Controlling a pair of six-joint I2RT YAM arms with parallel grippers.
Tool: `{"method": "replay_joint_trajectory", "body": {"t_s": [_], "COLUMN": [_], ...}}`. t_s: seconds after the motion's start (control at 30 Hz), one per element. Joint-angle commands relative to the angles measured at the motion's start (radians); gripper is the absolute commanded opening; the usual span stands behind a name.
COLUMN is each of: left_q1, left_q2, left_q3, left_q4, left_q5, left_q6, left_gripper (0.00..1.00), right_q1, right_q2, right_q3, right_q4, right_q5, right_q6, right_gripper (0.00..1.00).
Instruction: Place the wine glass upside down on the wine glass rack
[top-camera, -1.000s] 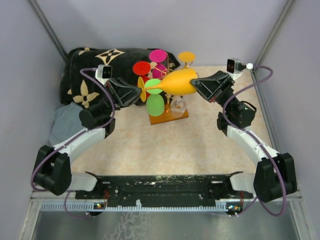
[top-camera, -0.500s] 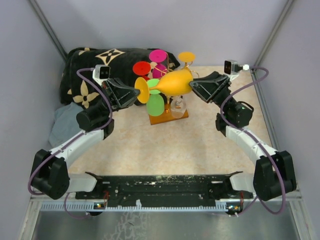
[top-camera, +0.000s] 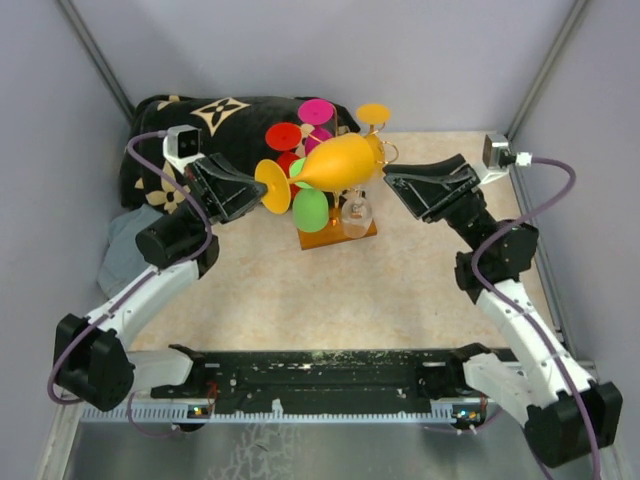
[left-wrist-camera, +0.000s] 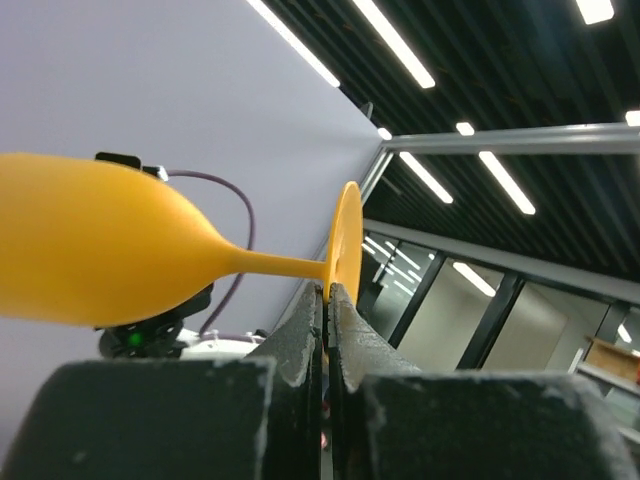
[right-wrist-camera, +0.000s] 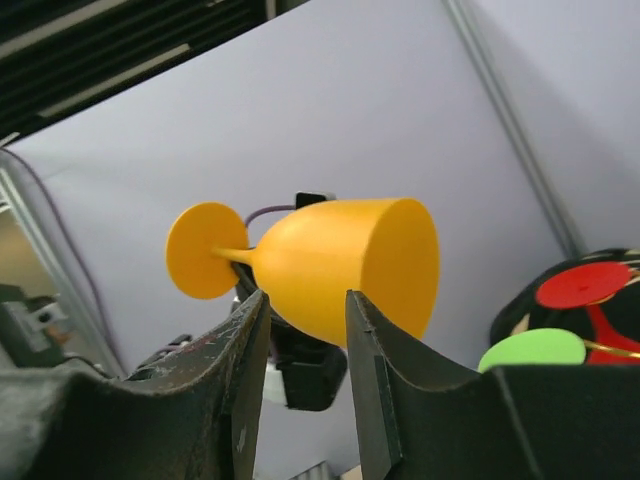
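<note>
One thin pinch: left claw (top-camera: 258, 188) clamps the glass (top-camera: 340, 162) by its foot | right claw (top-camera: 392, 180) parted, empty | rotate your wrist slowly.

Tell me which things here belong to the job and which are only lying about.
Job: yellow wine glass; left gripper, shut on its foot; right gripper, open; wine glass rack.
Lying about: black patterned blanket; grey cloth; other glasses on the rack.
</note>
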Motion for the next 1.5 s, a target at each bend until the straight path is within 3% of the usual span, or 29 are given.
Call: {"method": "replay_joint_trajectory", "body": {"t_s": [0.0,0.3,0.5,0.8,1.3,1.37,1.47], "left_q1": [0.011,0.009,0.009,0.009,0.010,0.010,0.010], "left_q2": [-0.045,-0.171,-0.198,-0.221,-0.225,-0.225,-0.230], "left_q3": [0.052,0.153,0.169,0.182,0.190,0.191,0.191], "left_q4": [0.073,-0.602,-0.822,-0.975,-1.002,-1.000,-1.000], "left_q5": [0.057,0.150,0.129,0.072,0.071,0.074,0.075], "left_q6": [0.096,0.562,0.707,0.825,0.852,0.849,0.851], "left_gripper": [0.00,0.00,0.00,0.00,0.00,0.00,0.00], "right_q1": [-0.003,0.014,0.114,0.238,0.393,0.403,0.415], "right_q2": [-0.119,-0.092,-0.030,0.018,0.113,0.121,0.126], "right_q3": [0.094,0.224,0.312,0.376,0.443,0.446,0.451], "right_q4": [-0.395,-0.586,-0.692,-0.715,-0.755,-0.755,-0.762], "right_q5": [0.075,-0.005,-0.002,0.029,0.090,0.097,0.106], "right_q6": [-0.313,-0.328,-0.361,-0.405,-0.477,-0.480,-0.487], "right_gripper": [0.37,0.37,0.37,0.37,0.36,0.33,0.13]}}
